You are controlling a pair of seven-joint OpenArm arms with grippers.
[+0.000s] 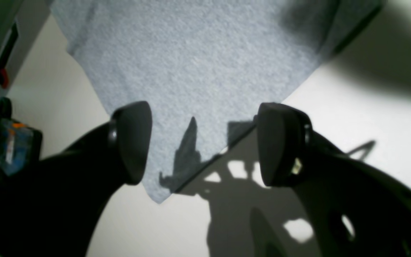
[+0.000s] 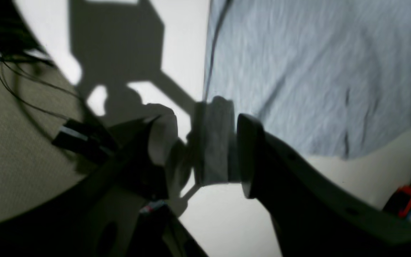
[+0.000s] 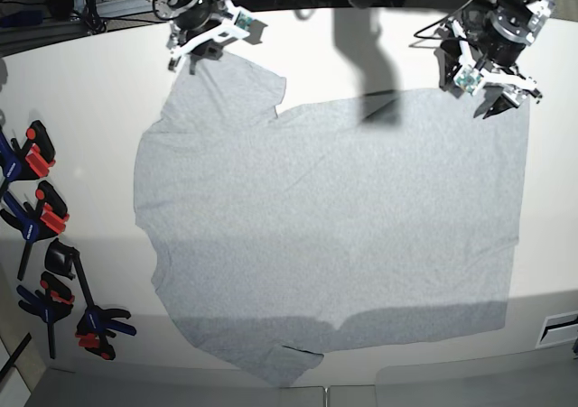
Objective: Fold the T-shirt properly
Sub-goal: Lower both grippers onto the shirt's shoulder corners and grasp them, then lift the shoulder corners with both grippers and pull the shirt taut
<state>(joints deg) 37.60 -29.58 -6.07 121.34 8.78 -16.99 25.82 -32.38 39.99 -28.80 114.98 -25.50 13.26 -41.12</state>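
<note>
White, matte and brightly lit, the surface [image 3: 81, 127] carries the large light heather-grey short-sleeved cotton T-shirt [image 3: 334, 235], spread nearly flat across its middle with no lettering showing on the upper face. All places below are given relative to the T-shirt.

Left tool [image 1: 203, 142]: black rounded pads spread wide, straddling the pointed far hem corner without touching it; nothing held. In the base view it sits above that corner [image 3: 492, 87].

Right tool [image 2: 205, 146]: jaws part-way closed, above the far sleeve tip, holding nothing yet; in the base view it is at the sleeve end [image 3: 203, 41].

Materials: fabric is a soft fine-flecked knit, limp, shallow ripples near the right tool. Outline is a broad rectangle with two short sleeves at one side, the near sleeve slightly curled under. A row of blue-and-red spring clamps [image 3: 45, 272] lies beyond the sleeve side, well apart from the cloth.

Risks (judgement):
- No corner is gripped yet. If the right tool lifts before the left one closes, the cloth would likely drag skewed and the fold line go crooked.
- Left pads could close on just one layer or miss the thin corner, letting it slip on lifting.
- Limp knit may wrinkle or double back under tension.
- Curled near sleeve may be trapped in the fold.
</note>
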